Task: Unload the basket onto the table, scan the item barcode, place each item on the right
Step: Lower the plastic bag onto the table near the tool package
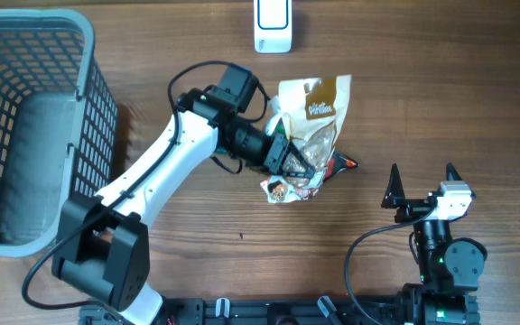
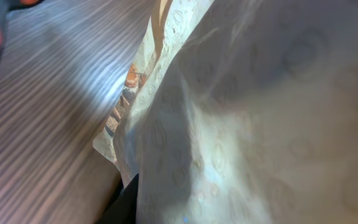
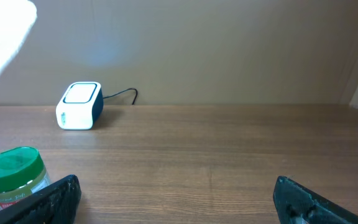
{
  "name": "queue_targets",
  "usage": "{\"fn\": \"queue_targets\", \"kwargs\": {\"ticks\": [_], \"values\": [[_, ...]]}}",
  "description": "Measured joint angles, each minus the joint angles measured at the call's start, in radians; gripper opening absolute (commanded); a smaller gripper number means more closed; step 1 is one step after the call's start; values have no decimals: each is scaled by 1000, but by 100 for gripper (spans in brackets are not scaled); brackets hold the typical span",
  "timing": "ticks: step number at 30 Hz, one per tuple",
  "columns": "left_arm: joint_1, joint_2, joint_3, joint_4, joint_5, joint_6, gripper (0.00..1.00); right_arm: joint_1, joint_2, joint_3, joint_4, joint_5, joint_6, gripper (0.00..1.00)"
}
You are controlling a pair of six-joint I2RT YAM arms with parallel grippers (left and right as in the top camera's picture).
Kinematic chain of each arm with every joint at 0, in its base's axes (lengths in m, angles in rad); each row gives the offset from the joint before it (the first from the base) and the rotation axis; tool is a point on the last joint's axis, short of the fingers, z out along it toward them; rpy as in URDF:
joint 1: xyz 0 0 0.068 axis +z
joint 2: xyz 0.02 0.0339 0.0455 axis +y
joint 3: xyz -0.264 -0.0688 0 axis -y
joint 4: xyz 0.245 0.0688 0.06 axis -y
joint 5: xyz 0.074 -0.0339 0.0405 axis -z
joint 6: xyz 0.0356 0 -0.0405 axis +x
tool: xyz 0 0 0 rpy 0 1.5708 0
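The item is a cream and brown snack bag (image 1: 312, 117), held off the table at the middle of the overhead view. My left gripper (image 1: 289, 155) is shut on its lower part. In the left wrist view the bag (image 2: 247, 112) fills most of the frame, with one dark finger (image 2: 124, 202) against it. No barcode shows in any view. The white scanner (image 1: 272, 25) stands at the far edge, and it also shows in the right wrist view, scanner (image 3: 79, 105). My right gripper (image 1: 422, 185) rests at the near right, gripper (image 3: 176, 185) open and holding nothing.
A grey mesh basket (image 1: 87, 81) takes up the left side. A jar with a green lid (image 3: 14, 174) lies beside the bag; a red and dark packet (image 1: 343, 164) pokes out from under the bag.
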Motion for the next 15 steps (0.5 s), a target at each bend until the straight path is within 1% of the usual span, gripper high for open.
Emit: {"fn": "queue_targets", "kwargs": {"ticks": [5, 15], "values": [[14, 0, -116, 92, -45, 0, 4, 0, 0, 0, 0, 0, 0, 100], [41, 0, -305, 175, -79, 0, 4, 0, 0, 0, 0, 0, 0, 100]]}}
